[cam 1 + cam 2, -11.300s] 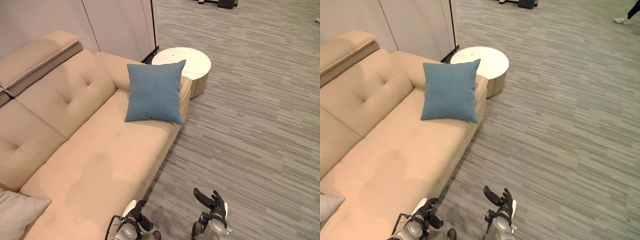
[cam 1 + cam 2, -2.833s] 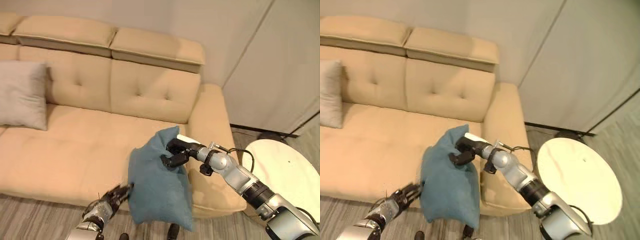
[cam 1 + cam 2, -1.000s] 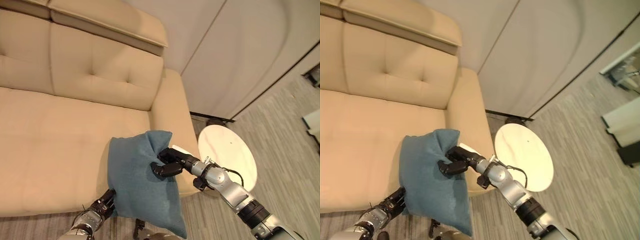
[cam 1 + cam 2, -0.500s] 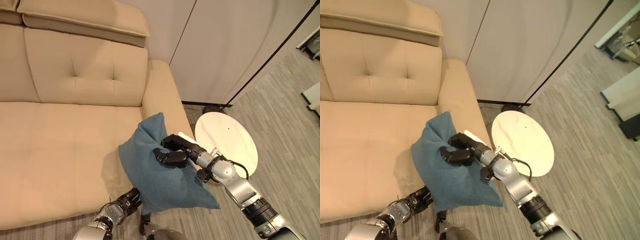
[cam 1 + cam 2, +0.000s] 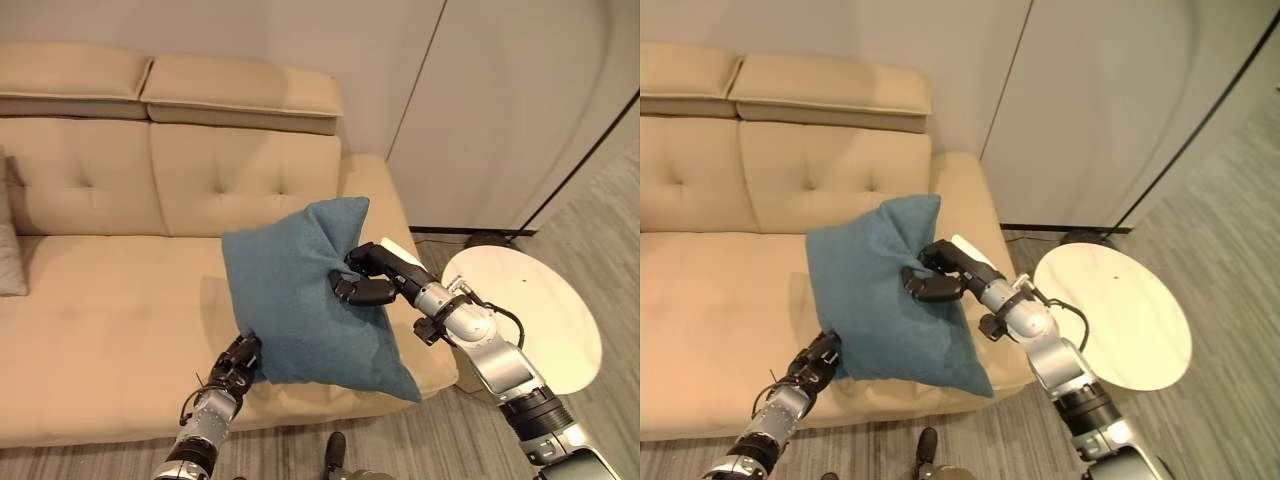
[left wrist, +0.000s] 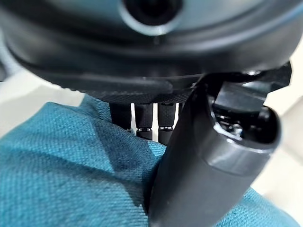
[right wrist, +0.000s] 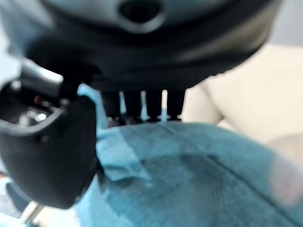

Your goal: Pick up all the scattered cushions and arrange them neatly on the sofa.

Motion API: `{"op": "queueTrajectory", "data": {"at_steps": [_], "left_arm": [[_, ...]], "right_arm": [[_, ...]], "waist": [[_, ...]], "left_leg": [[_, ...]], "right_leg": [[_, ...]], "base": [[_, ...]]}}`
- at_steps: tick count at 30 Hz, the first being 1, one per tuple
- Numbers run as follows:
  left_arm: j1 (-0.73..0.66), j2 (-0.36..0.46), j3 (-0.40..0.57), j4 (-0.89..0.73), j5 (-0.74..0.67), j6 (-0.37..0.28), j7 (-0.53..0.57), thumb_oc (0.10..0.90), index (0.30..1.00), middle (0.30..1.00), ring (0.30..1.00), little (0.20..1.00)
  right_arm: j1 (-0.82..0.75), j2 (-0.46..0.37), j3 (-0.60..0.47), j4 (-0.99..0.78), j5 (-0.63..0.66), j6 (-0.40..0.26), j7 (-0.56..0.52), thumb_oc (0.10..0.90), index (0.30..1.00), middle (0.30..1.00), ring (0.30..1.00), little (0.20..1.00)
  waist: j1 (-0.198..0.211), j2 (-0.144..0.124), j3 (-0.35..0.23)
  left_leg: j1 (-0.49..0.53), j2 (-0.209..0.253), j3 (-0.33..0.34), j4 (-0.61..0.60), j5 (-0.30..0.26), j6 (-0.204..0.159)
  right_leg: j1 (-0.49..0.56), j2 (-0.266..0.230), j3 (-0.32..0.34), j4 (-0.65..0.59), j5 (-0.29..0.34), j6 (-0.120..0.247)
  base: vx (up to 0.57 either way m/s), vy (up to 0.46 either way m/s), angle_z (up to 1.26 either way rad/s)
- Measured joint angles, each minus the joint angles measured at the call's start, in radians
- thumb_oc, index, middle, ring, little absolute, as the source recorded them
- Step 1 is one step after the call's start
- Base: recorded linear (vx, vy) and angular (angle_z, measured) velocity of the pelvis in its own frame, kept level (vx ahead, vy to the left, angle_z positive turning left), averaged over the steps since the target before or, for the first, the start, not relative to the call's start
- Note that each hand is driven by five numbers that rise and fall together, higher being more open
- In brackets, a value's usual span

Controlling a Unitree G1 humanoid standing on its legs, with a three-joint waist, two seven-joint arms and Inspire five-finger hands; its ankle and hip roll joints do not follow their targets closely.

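Teal cushion (image 5: 300,295), creased, above sofa (image 5: 100,290); left robot hand (image 5: 238,360), right robot hand (image 5: 366,284) both pinch it.

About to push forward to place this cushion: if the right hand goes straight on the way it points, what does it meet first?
The right hand points toward the sofa's backrest, gripping the blue cushion. The cushion would likely reach that backrest first; depth is uncertain.

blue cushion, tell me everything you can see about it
The blue cushion is square, of teal-blue woven cloth, and looks soft. It is held up tilted over the beige sofa seat by the armrest. The right hand pinches its upper right edge, bunching the cloth; the left hand grips its lower left corner.
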Motion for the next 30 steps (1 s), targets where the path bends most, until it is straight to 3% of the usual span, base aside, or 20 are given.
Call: {"op": "queueTrajectory", "data": {"at_steps": [2, 5, 7, 8, 10, 11, 12, 13, 14, 15, 16, 17, 18, 19, 21, 23, 26, 27, 29, 30], "left_arm": [[-0.001, 0.044, -0.007, -0.011, 0.052, 0.004, 0.006, 0.4, 0.3, 0.3, 0.3, 0.3], [-0.011, 0.133, 0.002, -0.018, 0.12, 0.005, 0.009, 0.4, 0.3, 0.3, 0.3, 0.3], [-0.056, 0.161, -0.014, -0.012, 0.169, 0.005, 0.013, 0.4, 0.3, 0.3, 0.3, 0.3], [-0.061, 0.161, -0.014, -0.014, 0.176, 0.004, 0.013, 0.4, 0.3, 0.3, 0.3, 0.3], [-0.067, 0.16, -0.024, -0.013, 0.204, 0.004, 0.013, 0.4, 0.3, 0.3, 0.3, 0.3], [-0.069, 0.154, -0.044, -0.013, 0.232, 0.004, 0.014, 0.4, 0.3, 0.3, 0.3, 0.3], [-0.068, 0.149, -0.055, -0.012, 0.254, 0.005, 0.014, 0.4, 0.3, 0.3, 0.3, 0.3], [-0.069, 0.141, -0.063, -0.012, 0.272, 0.005, 0.014, 0.4, 0.3, 0.3, 0.3, 0.3], [-0.075, 0.164, -0.064, -0.02, 0.303, 0.005, 0.015, 0.4, 0.3, 0.3, 0.3, 0.3], [-0.077, 0.177, -0.077, -0.015, 0.317, 0.006, 0.019, 0.4, 0.3, 0.3, 0.3, 0.3], [-0.077, 0.18, -0.104, -0.013, 0.356, 0.016, 0.034, 0.4, 0.3, 0.3, 0.3, 0.3], [-0.08, 0.179, -0.128, -0.013, 0.392, 0.022, 0.037, 0.4, 0.3, 0.3, 0.3, 0.3], [-0.084, 0.177, -0.128, -0.015, 0.407, 0.022, 0.037, 0.4, 0.3, 0.3, 0.3, 0.3], [-0.1, 0.185, -0.129, -0.014, 0.43, 0.021, 0.043, 0.4, 0.3, 0.3, 0.3, 0.3], [-0.163, 0.221, -0.132, -0.009, 0.473, 0.022, 0.055, 0.4, 0.3, 0.3, 0.3, 0.3], [-0.245, 0.25, -0.163, 0.017, 0.526, 0.022, 0.067, 0.4, 0.3, 0.3, 0.3, 0.3], [-0.372, 0.257, -0.197, 0.031, 0.588, 0.015, 0.076, 0.4, 0.3, 0.3, 0.3, 0.3], [-0.39, 0.257, -0.198, 0.021, 0.597, 0.006, 0.077, 0.4, 0.3, 0.3, 0.3, 0.3], [-0.397, 0.256, -0.204, -0.039, 0.663, 0.006, 0.086, 0.4, 0.3, 0.3, 0.3, 0.3], [-0.423, 0.252, -0.206, -0.074, 0.708, 0.005, 0.1, 0.4, 0.3, 0.3, 0.3, 0.3]], "right_arm": [[-0.05, -0.022, 0.037, 0.043, -0.038, 0.0, 0.001, 0.4, 0.3, 0.3, 0.3, 0.3], [-0.096, -0.025, 0.092, 0.055, -0.086, -0.013, -0.004, 0.4, 0.3, 0.3, 0.3, 0.3], [-0.125, -0.024, 0.128, 0.112, -0.12, -0.025, -0.032, 0.4, 0.3, 0.3, 0.3, 0.3], [-0.124, -0.025, 0.128, 0.121, -0.129, -0.024, -0.038, 0.4, 0.3, 0.3, 0.3, 0.3], [-0.125, -0.017, 0.125, 0.149, -0.134, -0.025, -0.052, 0.4, 0.3, 0.3, 0.3, 0.3], [-0.121, -0.021, 0.117, 0.16, -0.139, -0.023, -0.057, 0.4, 0.3, 0.3, 0.3, 0.3], [-0.12, -0.026, 0.116, 0.162, -0.143, -0.023, -0.062, 0.4, 0.3, 0.3, 0.3, 0.3], [-0.12, -0.03, 0.113, 0.165, -0.144, -0.024, -0.065, 0.4, 0.3, 0.3, 0.3, 0.3], [-0.105, -0.005, 0.116, 0.169, -0.151, -0.019, -0.079, 0.4, 0.3, 0.3, 0.3, 0.3], [-0.106, 0.01, 0.118, 0.17, -0.163, -0.019, -0.079, 0.4, 0.3, 0.3, 0.3, 0.3], [-0.112, 0.034, 0.135, 0.17, -0.195, -0.017, -0.083, 0.4, 0.3, 0.3, 0.3, 0.3], [-0.113, 0.033, 0.144, 0.174, -0.218, -0.017, -0.089, 0.4, 0.3, 0.3, 0.3, 0.3], [-0.112, 0.037, 0.148, 0.187, -0.223, -0.017, -0.092, 0.4, 0.3, 0.3, 0.3, 0.3], [-0.119, 0.031, 0.161, 0.195, -0.243, -0.017, -0.101, 0.4, 0.3, 0.3, 0.3, 0.3], [-0.143, 0.03, 0.164, 0.21, -0.269, -0.024, -0.119, 0.4, 0.3, 0.3, 0.3, 0.3], [-0.207, 0.033, 0.181, 0.293, -0.286, -0.032, -0.137, 0.4, 0.3, 0.3, 0.3, 0.3], [-0.27, 0.027, 0.189, 0.406, -0.353, -0.016, -0.19, 0.4, 0.3, 0.3, 0.3, 0.3], [-0.281, 0.017, 0.197, 0.415, -0.384, -0.016, -0.206, 0.4, 0.3, 0.3, 0.3, 0.3], [-0.336, -0.048, 0.255, 0.424, -0.458, -0.031, -0.208, 0.4, 0.3, 0.3, 0.3, 0.3], [-0.375, -0.048, 0.238, 0.458, -0.46, -0.014, -0.22, 0.4, 0.3, 0.3, 0.3, 0.3]], "waist": [[0.029, 0.004, 0.015], [0.068, 0.022, 0.025], [0.073, 0.016, 0.04], [0.08, 0.013, 0.044], [0.09, 0.021, 0.054], [0.081, 0.04, 0.059], [0.079, 0.063, 0.062], [0.079, 0.086, 0.064], [0.078, 0.014, 0.058], [0.079, -0.007, 0.06], [0.07, -0.006, 0.064], [0.052, 0.017, 0.075], [0.045, 0.028, 0.075], [0.046, 0.032, 0.072], [0.041, 0.037, 0.075], [0.035, 0.049, 0.082], [0.029, 0.043, 0.079], [0.027, 0.033, 0.073], [0.029, 0.035, 0.073], [0.039, 0.029, 0.076]], "left_leg": [[-0.056, 0.012, 0.009, 0.142, -0.027, -0.011], [-0.071, 0.094, 0.053, 0.013, -0.033, -0.023], [-0.098, 0.185, 0.055, -0.109, 0.024, -0.063], [-0.095, 0.197, 0.053, -0.13, 0.04, -0.06], [-0.108, 0.23, 0.086, -0.115, 0.046, -0.058], [-0.081, 0.214, 0.082, -0.136, 0.058, -0.043], [-0.053, 0.209, 0.082, -0.14, 0.059, -0.003], [-0.023, 0.21, 0.092, -0.165, 0.123, -0.002], [-0.017, 0.119, 0.14, -0.138, 0.147, -0.002], [-0.011, 0.079, 0.145, -0.122, 0.12, 0.02], [0.033, 0.019, 0.168, -0.134, 0.099, 0.047], [0.083, -0.001, 0.193, -0.157, 0.115, 0.047], [0.112, -0.016, 0.192, -0.167, 0.105, 0.058], [0.136, -0.029, 0.188, -0.169, 0.072, 0.098], [0.143, -0.036, 0.184, -0.174, 0.061, 0.111], [0.143, -0.034, 0.182, -0.173, 0.06, 0.114], [0.137, -0.046, 0.143, -0.173, 0.06, 0.113], [0.14, -0.056, 0.136, -0.173, 0.058, 0.111], [0.137, -0.064, 0.133, -0.171, 0.053, 0.096], [0.07, -0.05, 0.135, -0.062, 0.018, 0.055]], "right_leg": [[0.033, -0.013, -0.015, -0.002, -0.007, -0.027], [0.034, -0.01, -0.025, 0.001, -0.037, -0.019], [0.034, -0.008, -0.023, 0.005, -0.043, -0.016], [0.033, -0.012, -0.018, 0.009, -0.043, -0.015], [0.035, -0.029, -0.014, 0.023, -0.044, 0.027], [0.045, -0.046, -0.015, 0.036, -0.044, 0.055], [0.043, -0.062, -0.03, 0.063, -0.052, 0.065], [0.037, -0.084, -0.06, 0.109, -0.07, 0.061], [-0.007, -0.194, -0.061, 0.208, -0.097, 0.072], [-0.012, -0.237, -0.061, 0.244, -0.065, 0.091], [-0.053, -0.323, -0.061, 0.366, -0.041, 0.067], [-0.058, -0.38, -0.076, 0.447, -0.014, 0.036], [-0.06, -0.395, -0.077, 0.488, -0.027, 0.045], [-0.074, -0.385, -0.066, 0.539, -0.011, 0.067], [-0.097, -0.348, -0.072, 0.553, -0.079, 0.1], [-0.104, -0.302, -0.082, 0.397, -0.103, 0.118], [-0.031, -0.254, -0.076, 0.179, 0.041, 0.107], [0.004, -0.244, -0.072, 0.124, 0.116, 0.082], [0.051, -0.223, -0.064, 0.033, 0.11, 0.079], [0.054, -0.215, -0.067, -0.001, 0.114, 0.073]], "base": [[0.09, 0.217, 0.52], [0.16, 0.281, 0.31], [0.18, 0.399, 0.49], [0.13, 0.517, 0.36], [0.24, 0.664, 0.08], [0.17, 0.386, -0.02], [0.09, 0.215, -0.1], [0.28, 0.564, -0.24], [0.34, 0.749, -0.27], [0.31, 0.659, -0.32], [0.22, 0.422, -0.17], [0.23, 0.282, -0.07], [0.25, 0.194, 0.01], [0.23, 0.077, 0.06], [0.21, -0.034, 0.11], [0.1, -0.091, 0.08], [0.09, -0.095, 0.39], [0.16, -0.175, 0.29], [0.11, -0.159, 0.05], [0.12, -0.169, 0.0]]}}
